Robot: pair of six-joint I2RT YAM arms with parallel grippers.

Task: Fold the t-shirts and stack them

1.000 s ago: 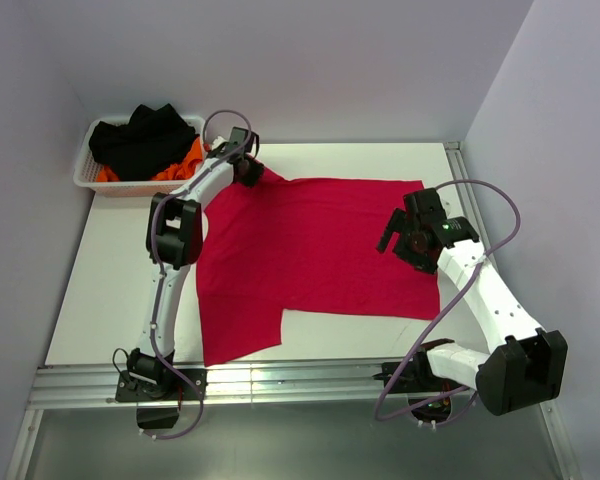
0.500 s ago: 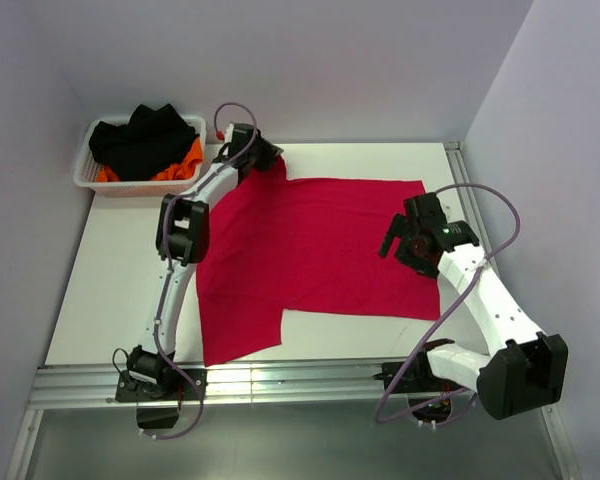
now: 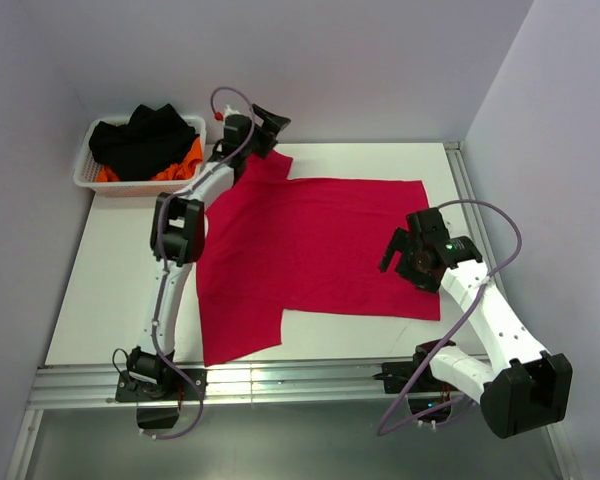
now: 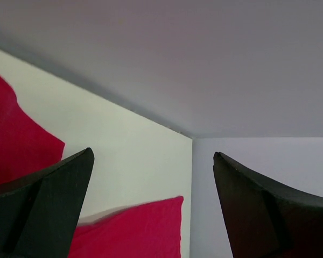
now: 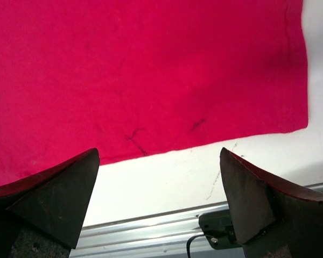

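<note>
Left end effector (image 3: 268, 124) wide, empty; right end effector (image 3: 392, 250) wide, empty; left arm (image 3: 180, 230) covers red t-shirt (image 3: 320, 245) left edge

The crimson t-shirt (image 3: 310, 245) lies spread flat on the white bench (image 3: 110, 270), one sleeve toward the far left. My left jaws hang parted over that sleeve, gripping nothing; my right jaws stand wide over the shirt's right edge. A white basket (image 3: 130, 186) of dark and orange cloth sits far left.
</note>
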